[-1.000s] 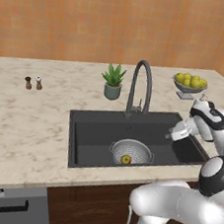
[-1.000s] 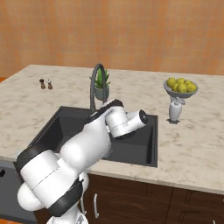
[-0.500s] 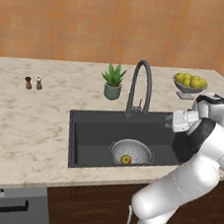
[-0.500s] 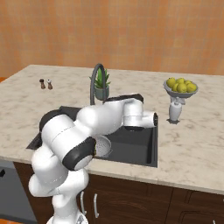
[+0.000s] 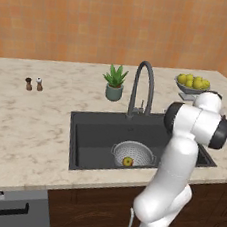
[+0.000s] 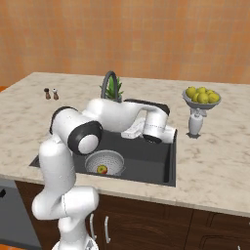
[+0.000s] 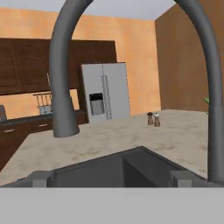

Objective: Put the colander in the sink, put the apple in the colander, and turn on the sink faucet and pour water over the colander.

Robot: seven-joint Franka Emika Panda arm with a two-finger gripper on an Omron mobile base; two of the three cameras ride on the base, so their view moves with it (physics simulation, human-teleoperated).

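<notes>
One sink faucet (image 7: 65, 65) arches just ahead of open hand (image 7: 109, 177).

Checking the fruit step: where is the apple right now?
In the left base view, the apple lies inside the colander, at the front of the sink, below the faucet.

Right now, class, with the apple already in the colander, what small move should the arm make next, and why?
Probably ease the open gripper toward the small side lever of the tall dark grey gooseneck faucet: the small yellow-green apple already sits in the round pierced grey metal colander inside the matte black sink, and no water runs.
</notes>
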